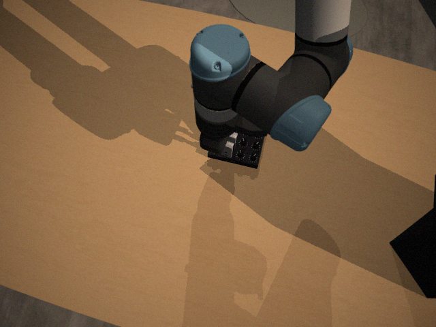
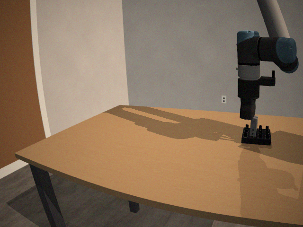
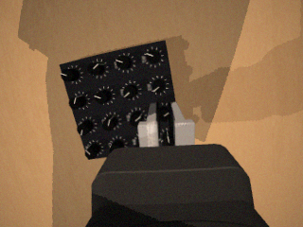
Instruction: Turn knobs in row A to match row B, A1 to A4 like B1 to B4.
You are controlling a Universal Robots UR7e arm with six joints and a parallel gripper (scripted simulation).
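The black knob box [image 1: 247, 150] [image 2: 255, 141] [image 3: 115, 78] stands on the table, its rear side to the right in the wrist view; the socket is hidden. My gripper [image 2: 253, 135] [image 3: 164, 113] points down, its grey fingers closed around knob A3 [image 3: 165, 113], whose line slants to the lower left. Knob A1 [image 3: 153, 57] and knob B1 [image 3: 125, 61] both point left and slightly up. Knob A2 [image 3: 158, 85] and knob B2 [image 3: 130, 91] both point lower left. Knob B3 [image 3: 137, 116] seems to slant lower left. Knob A4 [image 3: 167, 136] shows partly between the fingers; B4 is mostly hidden.
Neighbouring knobs stand close around the fingers. Rows C and D, with knob C2 [image 3: 104, 96] among them, lie to the left in the wrist view. The wooden table [image 1: 105, 211] [image 2: 122, 158] carries arm shadows. A black object [image 1: 419, 253] is at the right edge of the top view.
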